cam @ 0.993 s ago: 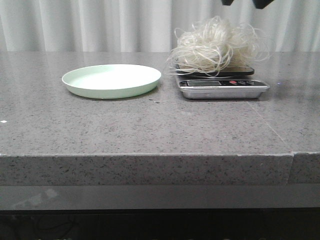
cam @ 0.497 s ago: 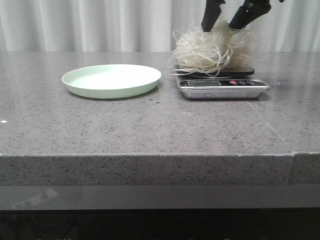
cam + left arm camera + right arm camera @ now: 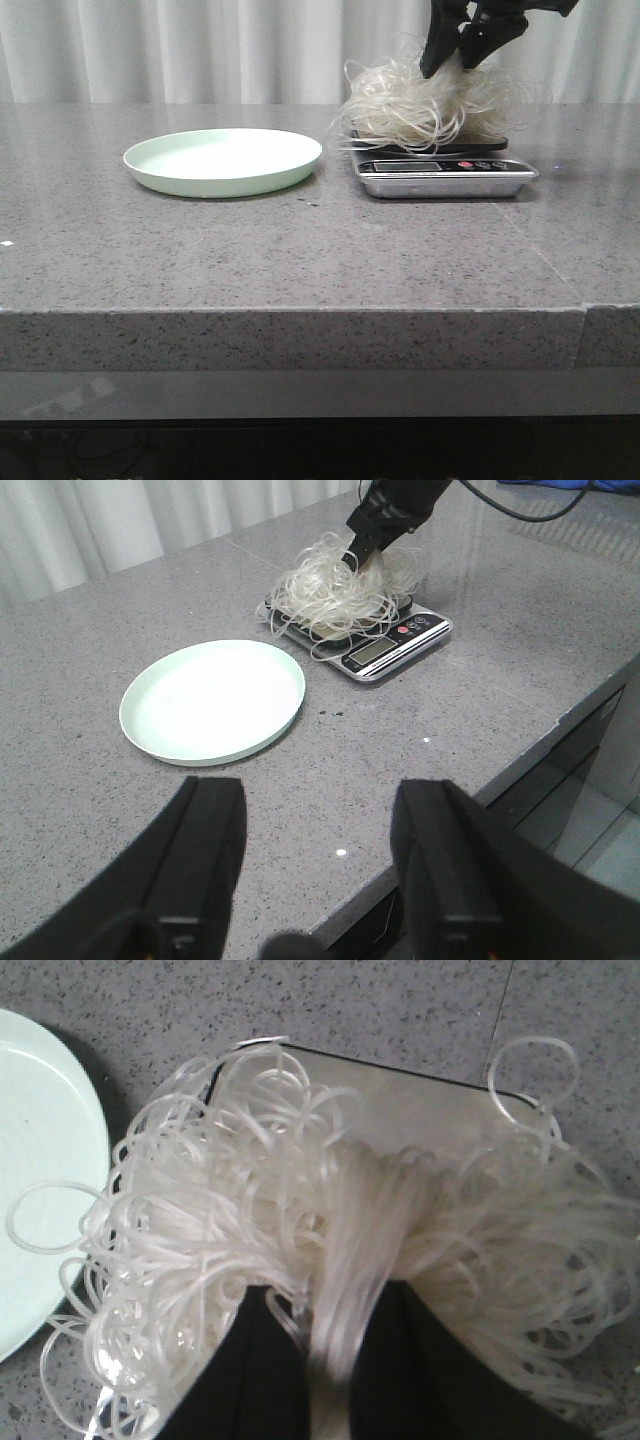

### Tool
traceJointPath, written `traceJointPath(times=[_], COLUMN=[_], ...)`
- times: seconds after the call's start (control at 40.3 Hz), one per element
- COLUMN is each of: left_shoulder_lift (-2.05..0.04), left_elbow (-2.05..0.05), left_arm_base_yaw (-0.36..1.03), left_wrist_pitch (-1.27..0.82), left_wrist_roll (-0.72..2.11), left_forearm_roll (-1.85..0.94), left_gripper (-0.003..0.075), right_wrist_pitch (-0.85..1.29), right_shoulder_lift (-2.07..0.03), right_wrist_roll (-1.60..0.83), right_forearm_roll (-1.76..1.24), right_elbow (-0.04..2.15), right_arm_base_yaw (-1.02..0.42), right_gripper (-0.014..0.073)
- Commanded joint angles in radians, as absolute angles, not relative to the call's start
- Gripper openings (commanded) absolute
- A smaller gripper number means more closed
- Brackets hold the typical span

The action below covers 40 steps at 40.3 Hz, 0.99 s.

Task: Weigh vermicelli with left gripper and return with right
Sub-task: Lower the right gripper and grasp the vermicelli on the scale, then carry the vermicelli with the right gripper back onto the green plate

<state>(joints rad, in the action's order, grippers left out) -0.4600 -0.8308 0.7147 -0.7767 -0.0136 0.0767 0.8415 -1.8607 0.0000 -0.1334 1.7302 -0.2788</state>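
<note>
Here one right claw (image 3: 452,62) grips one vermicelli (image 3: 425,100) tangle on one scale (image 3: 445,176); left claw (image 3: 318,865) gapes.

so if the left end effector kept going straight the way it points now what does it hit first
Most likely the bare grey table top, just short of the pale green plate. The left end effector is open and angled down at that spot; depth is hard to judge, so it might reach the plate's near rim.

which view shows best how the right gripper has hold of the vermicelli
The right wrist view: the right gripper pinches a bunch of vermicelli between its fingers. Front and left wrist views show it only from outside, fingertips buried in strands.
</note>
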Motion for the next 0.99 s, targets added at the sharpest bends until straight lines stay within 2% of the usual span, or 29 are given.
traceJointPath(times=[0.0,0.248,0.447,0.795,0.969], left_shoulder_lift=[-0.467,-0.467,-0.467,-0.467,-0.467], left_elbow=[-0.856,-0.856,-0.856,-0.856,-0.856], left_arm_base_yaw=[0.718,0.718,0.718,0.718,0.718], left_wrist_pitch=[-0.701,-0.701,-0.701,-0.699,-0.699], left_wrist_roll=[-0.022,-0.022,-0.022,-0.022,-0.022], left_forearm_roll=[0.078,0.078,0.078,0.078,0.078], left_gripper=[0.0419,0.0419,0.0419,0.0419,0.0419], right_wrist_pitch=[0.835,0.841,0.844,0.592,0.562], right_shoulder_lift=[-1.806,-1.745,-1.732,-1.76,-1.831], right_wrist_roll=[-0.013,-0.013,-0.018,-0.062,-0.062], right_forearm_roll=[-0.141,-0.152,-0.152,-0.152,-0.15], right_elbow=[1.762,1.83,1.982,2.041,2.041], right_arm_base_yaw=[-0.276,-0.286,-0.371,-0.572,-0.611], right_gripper=[0.0142,0.0142,0.0142,0.0142,0.0142])
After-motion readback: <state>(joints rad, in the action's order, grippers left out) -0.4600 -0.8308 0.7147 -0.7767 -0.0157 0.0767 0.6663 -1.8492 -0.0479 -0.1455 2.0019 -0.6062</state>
